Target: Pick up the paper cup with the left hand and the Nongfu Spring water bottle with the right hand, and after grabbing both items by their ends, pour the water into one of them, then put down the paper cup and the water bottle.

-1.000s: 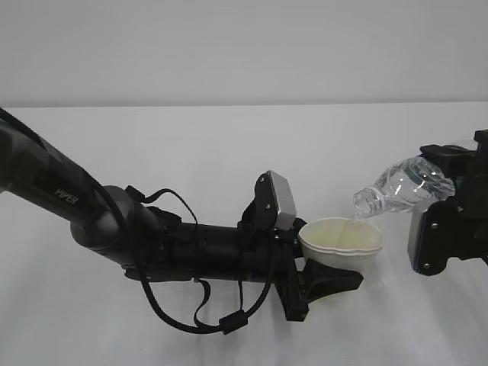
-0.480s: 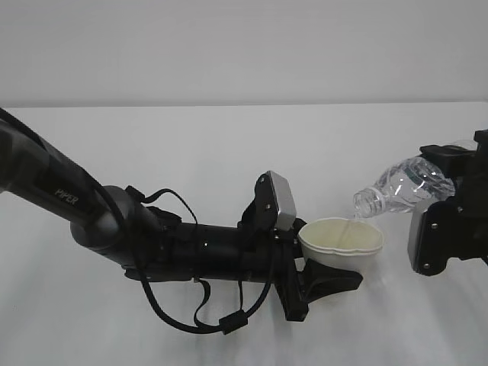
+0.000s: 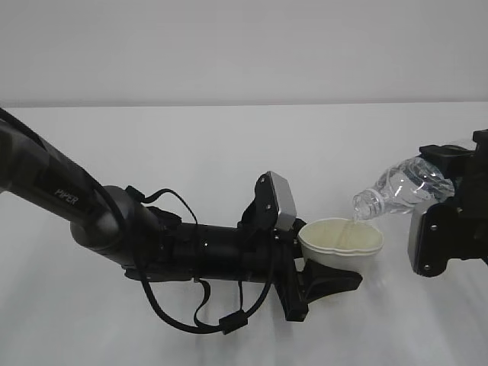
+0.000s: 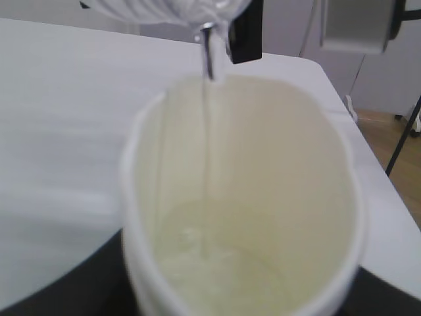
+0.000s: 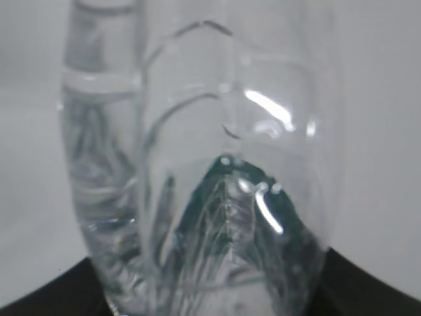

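My left gripper (image 3: 329, 268) on the PIPER-lettered arm is shut on the off-white paper cup (image 3: 341, 242), held low over the table and squeezed oval. In the left wrist view the cup (image 4: 276, 171) fills the frame, with black fingers (image 4: 72, 289) at its base. My right gripper (image 3: 446, 200) is shut on the base end of the clear Nongfu Spring water bottle (image 3: 396, 188). The bottle is tipped mouth-down to the left, its mouth just above the cup's right rim. A thin stream of water (image 4: 206, 125) falls into the cup and pools at the bottom (image 4: 217, 263). The ribbed bottle (image 5: 197, 145) fills the right wrist view.
The white table (image 3: 191, 152) runs back to a grey wall. In the left wrist view the table's right edge (image 4: 368, 151) shows, with wooden floor and a black stand leg (image 4: 402, 131) beyond. The left arm's cables (image 3: 191, 313) hang near the tabletop.
Hardly anything differs: both arms hold their places, the bottle stays tipped over the cup and water keeps running.
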You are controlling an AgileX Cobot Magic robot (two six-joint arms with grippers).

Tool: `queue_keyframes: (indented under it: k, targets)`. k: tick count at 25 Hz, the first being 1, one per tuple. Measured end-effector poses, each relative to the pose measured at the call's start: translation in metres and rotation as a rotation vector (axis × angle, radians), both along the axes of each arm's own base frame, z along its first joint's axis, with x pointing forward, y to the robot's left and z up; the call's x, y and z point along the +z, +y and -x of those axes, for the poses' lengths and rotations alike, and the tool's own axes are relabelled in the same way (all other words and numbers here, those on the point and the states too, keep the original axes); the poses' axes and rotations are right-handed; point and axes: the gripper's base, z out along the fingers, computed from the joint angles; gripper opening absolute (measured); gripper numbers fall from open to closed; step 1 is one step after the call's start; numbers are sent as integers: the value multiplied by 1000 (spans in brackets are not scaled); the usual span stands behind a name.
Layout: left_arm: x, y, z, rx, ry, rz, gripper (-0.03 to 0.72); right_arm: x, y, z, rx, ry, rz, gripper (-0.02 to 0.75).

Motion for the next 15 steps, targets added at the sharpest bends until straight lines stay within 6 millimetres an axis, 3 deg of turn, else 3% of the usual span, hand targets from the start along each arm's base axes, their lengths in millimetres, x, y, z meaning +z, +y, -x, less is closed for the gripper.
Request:
queue_keyframes:
  k: [15]
  targets:
    - [0, 0, 0, 0, 0, 0, 393, 0, 0, 0, 3, -3, 7, 384]
